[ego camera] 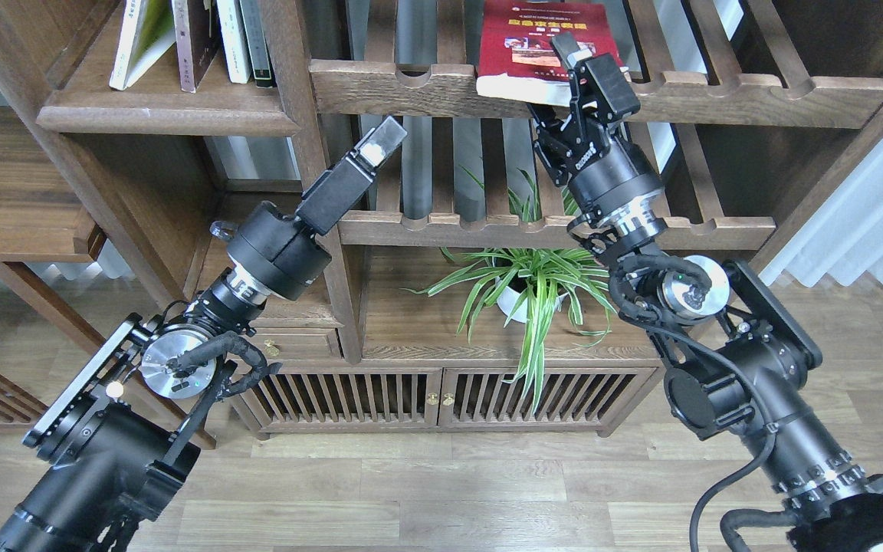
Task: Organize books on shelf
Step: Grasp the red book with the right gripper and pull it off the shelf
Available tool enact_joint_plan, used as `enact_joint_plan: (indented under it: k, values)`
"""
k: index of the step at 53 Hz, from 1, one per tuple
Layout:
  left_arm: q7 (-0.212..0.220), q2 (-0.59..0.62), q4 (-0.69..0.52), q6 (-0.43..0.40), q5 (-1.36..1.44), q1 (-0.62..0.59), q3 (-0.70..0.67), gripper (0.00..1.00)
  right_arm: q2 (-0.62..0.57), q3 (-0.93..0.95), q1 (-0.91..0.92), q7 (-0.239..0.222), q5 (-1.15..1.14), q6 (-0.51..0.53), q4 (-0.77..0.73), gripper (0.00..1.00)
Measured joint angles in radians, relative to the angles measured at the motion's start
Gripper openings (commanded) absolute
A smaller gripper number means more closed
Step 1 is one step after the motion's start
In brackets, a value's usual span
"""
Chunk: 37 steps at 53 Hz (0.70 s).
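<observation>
A big dark wooden bookcase (311, 184) stands on a pale plank floor (441, 491), with a white curtain (871, 215) at the right edge. At the upper left, a solid flat shelf (158, 115) with a rounded front lip carries a short row of upright books: a yellow-green book (137, 38) leaning at the left end, a maroon book (192, 42) just beside it, then two slim volumes (244, 38), one white and one dark. To the right of the shelf's post, a slatted rack (426, 88) with a notched front rail holds a red book (541, 34) lying cover-up, its thick pale page edge hanging over the rail. The right gripper (568, 84) reaches up to that front edge with its jaws parted: one finger lies over the lower part of the cover, the other sits in front of the rail, and the pictures do not show whether they press on the book. The left gripper (379, 142) points up and to the right in front of the post, between the shelf and the rack, touching nothing; its fingers read as one dark block, so I cannot tell how wide it stands. Below the lower rack, a green potted plant (526, 287) sits on a cabinet (441, 391) with slatted doors.
</observation>
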Motion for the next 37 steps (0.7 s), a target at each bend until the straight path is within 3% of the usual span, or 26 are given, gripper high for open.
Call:
enact_joint_plan:
  k: [24,37]
  values:
    - [-0.003,0.000,0.000,0.000,-0.001,0.001,0.001,0.99,0.000,0.012,0.006,0.000,-0.006,0.001,-0.007,0.40]
    - [0.003,0.000,0.000,0.000,0.000,0.035,0.005,1.00,0.003,0.014,-0.009,0.032,-0.005,0.029,-0.009,0.11]
